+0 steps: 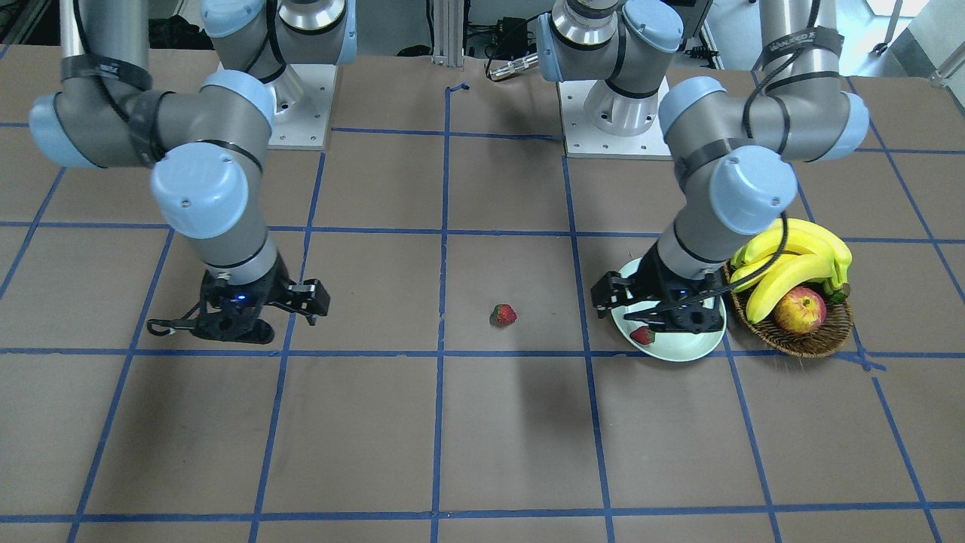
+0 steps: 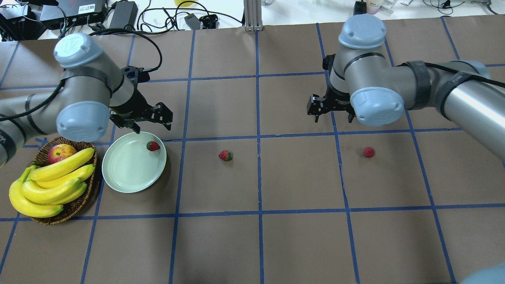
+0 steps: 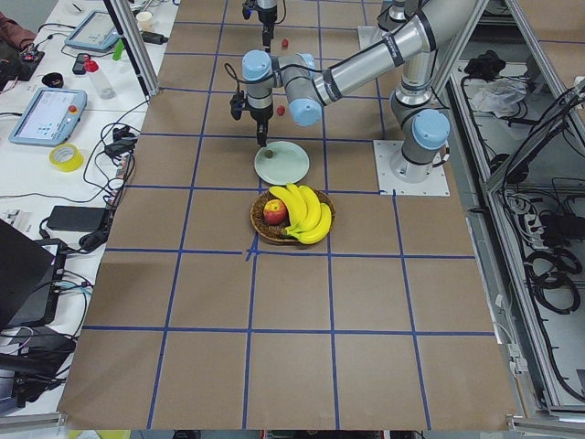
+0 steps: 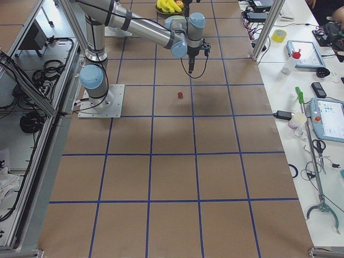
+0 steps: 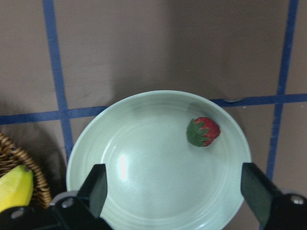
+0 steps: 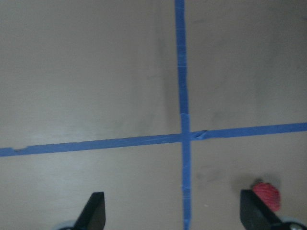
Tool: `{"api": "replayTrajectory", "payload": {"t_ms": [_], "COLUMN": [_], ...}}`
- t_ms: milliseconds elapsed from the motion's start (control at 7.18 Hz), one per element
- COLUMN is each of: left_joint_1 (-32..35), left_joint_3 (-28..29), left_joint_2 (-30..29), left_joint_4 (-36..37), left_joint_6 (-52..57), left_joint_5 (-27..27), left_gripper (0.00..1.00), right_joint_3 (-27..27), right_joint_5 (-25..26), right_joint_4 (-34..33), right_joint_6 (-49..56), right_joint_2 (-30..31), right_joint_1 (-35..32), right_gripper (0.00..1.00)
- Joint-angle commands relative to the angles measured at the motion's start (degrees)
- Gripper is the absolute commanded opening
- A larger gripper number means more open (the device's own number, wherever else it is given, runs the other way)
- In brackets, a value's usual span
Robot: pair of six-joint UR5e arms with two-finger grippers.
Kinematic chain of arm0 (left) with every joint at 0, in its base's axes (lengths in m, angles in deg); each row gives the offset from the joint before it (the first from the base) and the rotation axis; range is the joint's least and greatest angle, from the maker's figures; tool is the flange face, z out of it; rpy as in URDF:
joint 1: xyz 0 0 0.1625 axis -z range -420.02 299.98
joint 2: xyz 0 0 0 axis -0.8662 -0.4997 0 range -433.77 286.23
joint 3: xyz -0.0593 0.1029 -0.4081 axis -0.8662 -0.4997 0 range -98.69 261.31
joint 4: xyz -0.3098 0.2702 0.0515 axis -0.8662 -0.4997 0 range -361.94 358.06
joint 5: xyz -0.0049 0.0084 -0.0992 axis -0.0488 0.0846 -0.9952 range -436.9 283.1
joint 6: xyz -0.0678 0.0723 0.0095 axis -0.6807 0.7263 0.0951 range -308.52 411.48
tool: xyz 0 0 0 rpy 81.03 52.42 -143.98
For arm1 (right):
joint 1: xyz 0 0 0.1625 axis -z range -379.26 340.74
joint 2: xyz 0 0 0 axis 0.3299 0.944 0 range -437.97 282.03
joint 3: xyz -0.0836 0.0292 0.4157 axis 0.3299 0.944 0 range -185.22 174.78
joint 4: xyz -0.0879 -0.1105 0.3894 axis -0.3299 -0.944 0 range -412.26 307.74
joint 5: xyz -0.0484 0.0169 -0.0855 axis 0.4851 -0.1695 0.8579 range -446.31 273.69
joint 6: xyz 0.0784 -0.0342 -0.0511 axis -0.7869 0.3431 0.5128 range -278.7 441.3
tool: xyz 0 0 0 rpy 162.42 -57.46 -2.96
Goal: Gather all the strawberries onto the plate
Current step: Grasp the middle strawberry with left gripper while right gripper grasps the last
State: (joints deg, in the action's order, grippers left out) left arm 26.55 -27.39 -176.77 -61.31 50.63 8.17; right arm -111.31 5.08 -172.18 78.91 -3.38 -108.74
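Now the left fingers (image 5: 94,190) stood wide and empty over the plate (image 5: 144,163), where one strawberry (image 5: 203,132) lay. The right fingers (image 6: 253,211), also wide, hung over the counter (image 6: 96,72) near a second strawberry (image 6: 266,195), a third strawberry (image 2: 225,155) lying mid-counter. Next, I judge, the right fingers had to centre over theirs and descend.
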Motion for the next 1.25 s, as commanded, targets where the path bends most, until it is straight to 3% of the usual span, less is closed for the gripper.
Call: {"api": "replayTrajectory", "payload": {"t_ms": [0, 139, 278, 418, 557, 696, 835, 975, 1114], "left_joint_1": [8.95, 12.45, 15.27, 16.52, 17.92, 18.11, 18.11, 18.11, 18.11], "left_joint_3": [0.16, 0.07, 0.07, -0.02, -0.89, -1.42, -1.43, -1.51, -1.51], "left_joint_2": [-3.85, -5.88, -8.42, -10.45, -11.69, -12.31, -12.31, -12.14, -12.05], "left_joint_4": [6.87, 7.68, 11.34, 11.82, 11.82, 11.82, 11.82, 11.73, 11.82], "left_joint_6": [-13.87, -14.26, -16.79, -17.77, -18.30, -18.48, -18.57, -18.31, -18.48], "left_joint_5": [-0.77, -0.08, 0.45, 1.06, 1.24, 1.68, 1.60, 1.68, 1.86], "left_gripper": [0.98, 0.98, 0.98, 0.98, 0.97, 0.90, 0.78, 0.53, 0.38], "right_joint_3": [-9.25, -12.96, -14.56, -16.66, -16.69, -16.43, -15.90, -15.72, -15.63], "right_joint_5": [-0.07, -0.16, 0.45, 0.54, 0.54, 0.37, 0.02, 0.10, 0.10], "right_joint_4": [-9.82, -15.29, -14.73, -14.99, -14.73, -15.16, -15.43, -14.91, -14.90], "right_joint_6": [12.89, 13.63, 14.51, 14.69, 14.61, 14.26, 14.26, 13.91, 13.64], "right_joint_2": [0.47, 0.30, 0.21, -0.23, -0.14, -0.23, -0.14, -0.14, 0.12], "right_joint_1": [9.72, 10.11, 10.11, 10.11, 10.11, 10.11, 10.11, 10.11, 10.02], "right_gripper": [0.99, 0.99, 0.97, 0.87, 0.62, 0.26, 0.13, 0.04, 0.03]}}
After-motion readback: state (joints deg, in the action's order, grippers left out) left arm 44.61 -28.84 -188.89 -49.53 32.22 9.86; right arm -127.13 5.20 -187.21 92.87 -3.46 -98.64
